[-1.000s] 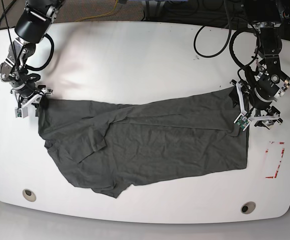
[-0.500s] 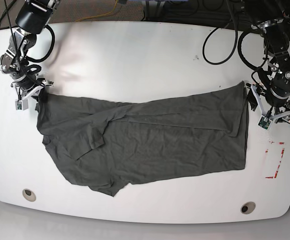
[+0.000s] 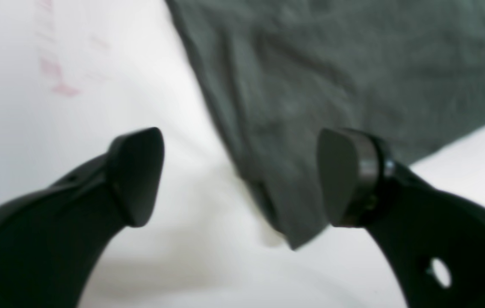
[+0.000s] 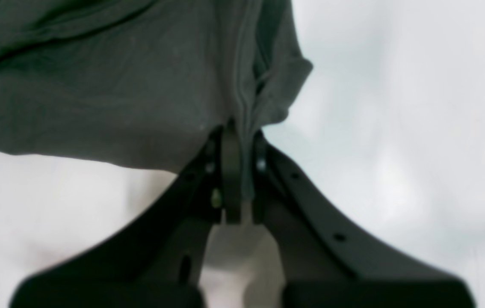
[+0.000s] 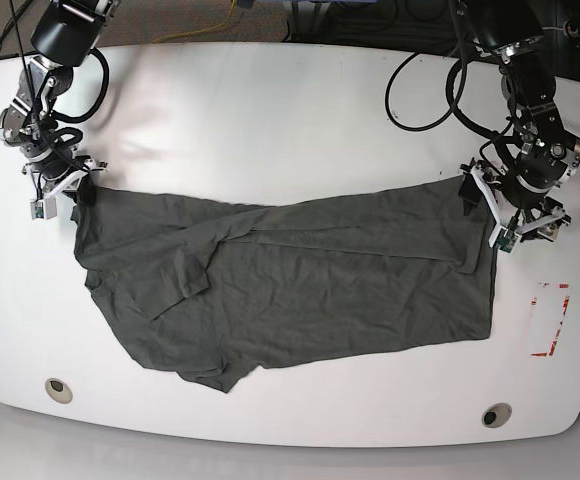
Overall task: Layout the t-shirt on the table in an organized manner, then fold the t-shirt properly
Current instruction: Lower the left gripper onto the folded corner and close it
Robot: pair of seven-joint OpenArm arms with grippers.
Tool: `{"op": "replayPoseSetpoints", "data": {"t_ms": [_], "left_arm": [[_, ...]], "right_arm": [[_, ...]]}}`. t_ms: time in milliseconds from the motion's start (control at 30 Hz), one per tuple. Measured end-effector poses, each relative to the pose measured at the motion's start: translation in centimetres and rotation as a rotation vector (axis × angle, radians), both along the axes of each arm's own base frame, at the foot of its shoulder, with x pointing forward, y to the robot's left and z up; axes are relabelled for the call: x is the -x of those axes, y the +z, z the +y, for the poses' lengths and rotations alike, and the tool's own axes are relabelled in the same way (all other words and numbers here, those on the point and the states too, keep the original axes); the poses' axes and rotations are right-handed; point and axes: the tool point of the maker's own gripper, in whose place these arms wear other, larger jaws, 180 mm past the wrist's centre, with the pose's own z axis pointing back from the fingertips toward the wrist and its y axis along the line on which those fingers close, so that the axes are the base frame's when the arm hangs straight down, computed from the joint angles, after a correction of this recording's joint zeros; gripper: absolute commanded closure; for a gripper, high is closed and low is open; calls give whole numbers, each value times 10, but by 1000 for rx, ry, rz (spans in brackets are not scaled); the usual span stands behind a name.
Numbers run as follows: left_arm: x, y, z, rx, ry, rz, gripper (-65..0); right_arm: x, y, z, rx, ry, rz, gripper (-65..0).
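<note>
charcoal fabric fills the middle of the base view: the t-shirt (image 5: 290, 285) lies spread and wrinkled across the middle of the table (image 5: 270, 100), with bare white surface on every side of it. the base view alone shows the whole layout, including a red tape mark (image 5: 550, 320) just off the shirt's lower corner on the left arm's side and two grommets (image 5: 58, 389) near the table's front edge, well clear of the cloth. the left wrist view adds what the base view cannot resolve: the left gripper (image 3: 240, 175) stands with its fingers (image 3: 135, 175) wide apart over the shirt's corner, holding nothing, and the cloth's edge runs between them with white table on either side. the right wrist view shows the right gripper (image 4: 242, 171) pinched tight on a bunched fold of the shirt's edge, with fabric trailing away from the fingertips. beyond the shirt's far edge the table lies open to its rim.
</note>
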Motion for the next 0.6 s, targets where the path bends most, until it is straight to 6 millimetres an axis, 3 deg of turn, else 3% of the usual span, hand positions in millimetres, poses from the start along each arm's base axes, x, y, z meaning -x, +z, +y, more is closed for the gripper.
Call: {"op": "replayPoseSetpoints", "data": {"t_ms": [233, 600], "left_arm": [[3, -27, -2, 58, 8, 39, -585], [-5, -31, -14, 118, -16, -13, -586]], "right_arm": [[0, 0, 0, 0, 0, 0, 0], [0, 0, 0, 0, 0, 0, 0]]}}
